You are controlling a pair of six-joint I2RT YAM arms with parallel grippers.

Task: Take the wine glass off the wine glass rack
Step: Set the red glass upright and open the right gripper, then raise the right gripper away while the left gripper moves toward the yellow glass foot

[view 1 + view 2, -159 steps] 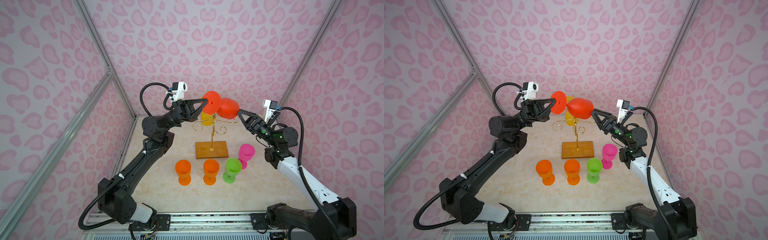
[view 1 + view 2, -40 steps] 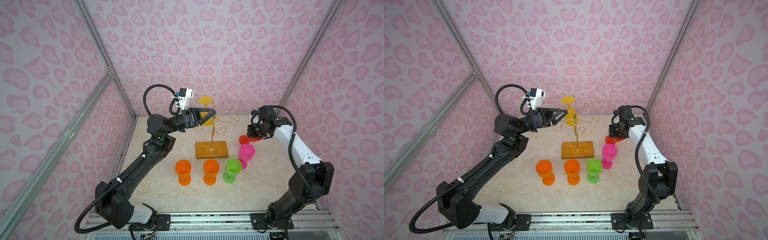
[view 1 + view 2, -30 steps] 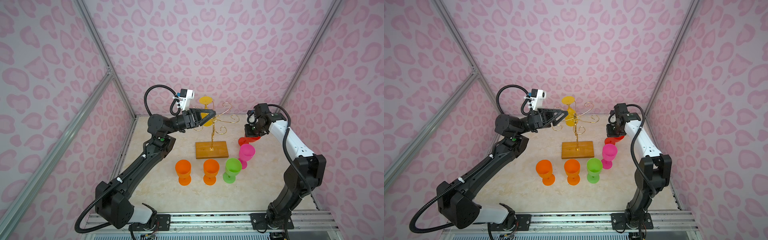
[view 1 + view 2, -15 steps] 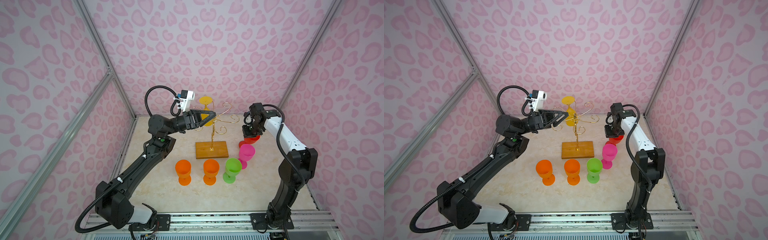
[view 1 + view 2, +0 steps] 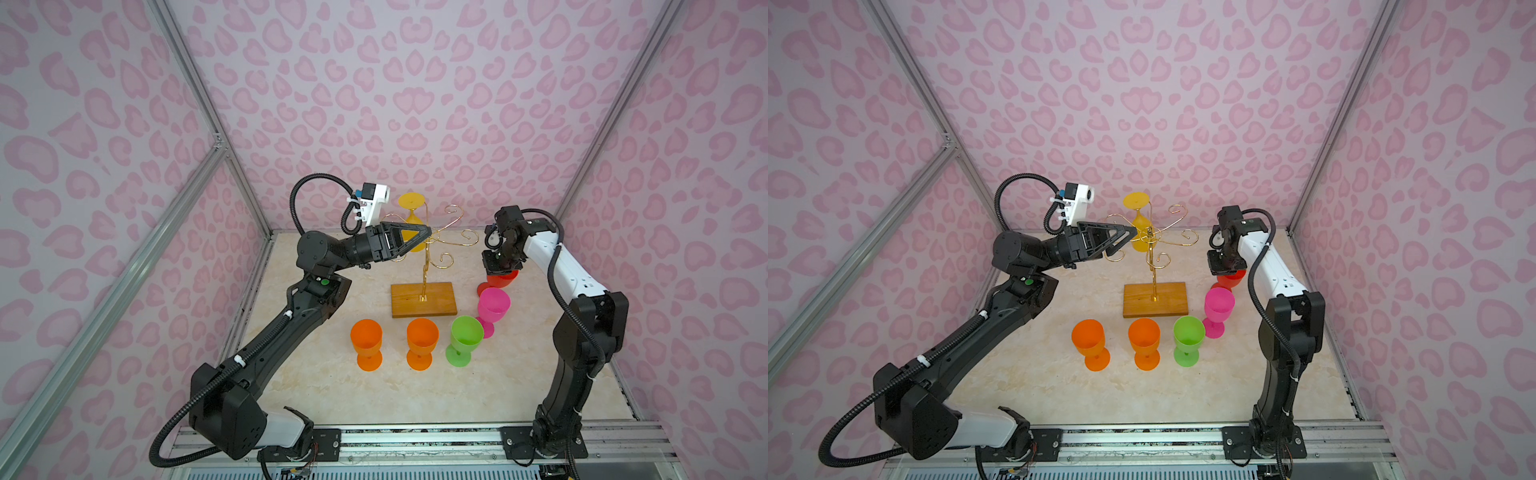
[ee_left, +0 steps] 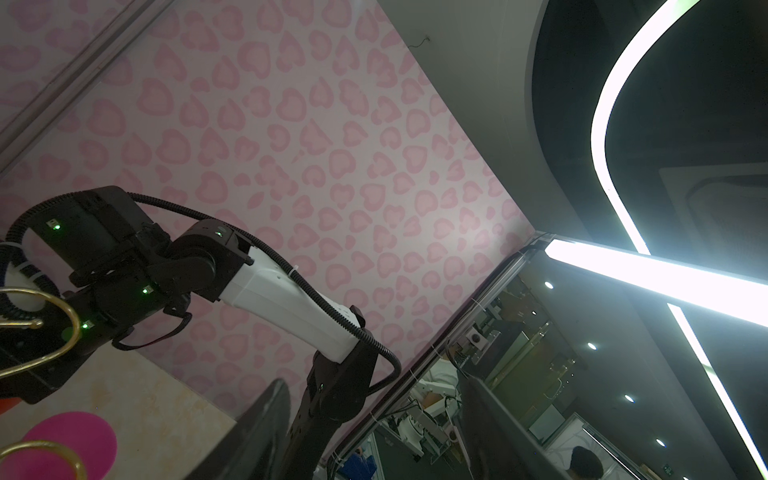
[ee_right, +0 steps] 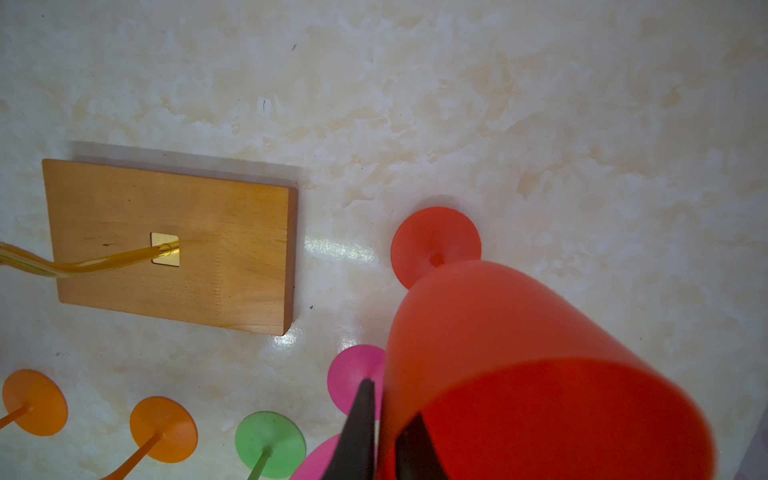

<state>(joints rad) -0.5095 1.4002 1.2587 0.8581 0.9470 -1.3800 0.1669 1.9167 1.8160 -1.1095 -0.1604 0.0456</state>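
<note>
The wine glass rack (image 5: pixel 423 299) (image 5: pixel 1154 299) stands mid-table, with its wooden base (image 7: pixel 174 245) also in the right wrist view. A yellow wine glass (image 5: pixel 411 200) (image 5: pixel 1136 200) hangs upside down on a rear arm. My left gripper (image 5: pixel 426 239) (image 5: pixel 1133 237) (image 6: pixel 374 436) stands open by the rack's hub, empty. A red wine glass (image 5: pixel 503 279) (image 5: pixel 1231 278) (image 7: pixel 519 353) stands upright on the table right of the rack. My right gripper (image 5: pixel 498 266) (image 5: pixel 1223 268) (image 7: pixel 392 399) straddles its rim, one finger inside and one outside, with a thin gap at the outer finger.
A pink glass (image 5: pixel 492 305), a green glass (image 5: pixel 465 334) and two orange glasses (image 5: pixel 422 334) (image 5: pixel 366 336) stand in a row in front of the rack. The pink one is just in front of the red glass. Pink patterned walls close in the back and sides.
My right gripper has swung the red glass in beside the pink one and its jaws have started to part. The left arm has stayed by the rack.
</note>
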